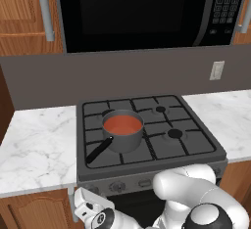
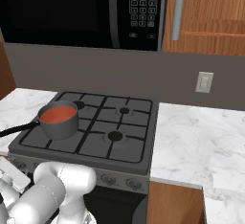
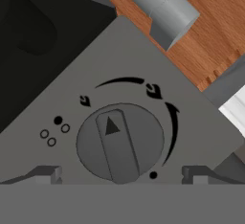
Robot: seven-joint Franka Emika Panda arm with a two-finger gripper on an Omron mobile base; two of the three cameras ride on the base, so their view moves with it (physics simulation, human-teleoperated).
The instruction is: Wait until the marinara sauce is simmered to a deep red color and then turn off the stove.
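The claw (image 3: 119, 173) stands wide open and holds nothing: in the hand view its two dark finger tips rise on either side of a round grey knob (image 3: 119, 144), one well to each side, neither touching it. The knob sits squarely between them, its raised bar running close to the view's up-down line with a small arrow near its top end, and a curved scale with flame marks arcs around it on the stove's front panel. A cabinet handle (image 3: 160, 7) and wooden cabinet front show beyond the panel's corner.

The step in hand looks like the approach to the knob, lined up and ready for the grip. The next move probably calls for easing forward until the tips flank the bar, closing on it and twisting to off — yet only once the sauce has darkened.

The arm is folded low in front of the stove (image 1: 147, 125), its hand dipped below the front edge at the left end of the knob row.

The marinara sauce (image 1: 122, 124) lies in a small dark saucepan (image 1: 125, 140) on the front-left burner, handle pointing toward the front left. It reads orange-red, not yet a deep red, so waiting seems to be in order. Pale marbled surface (image 1: 34, 140) flanks the stove.
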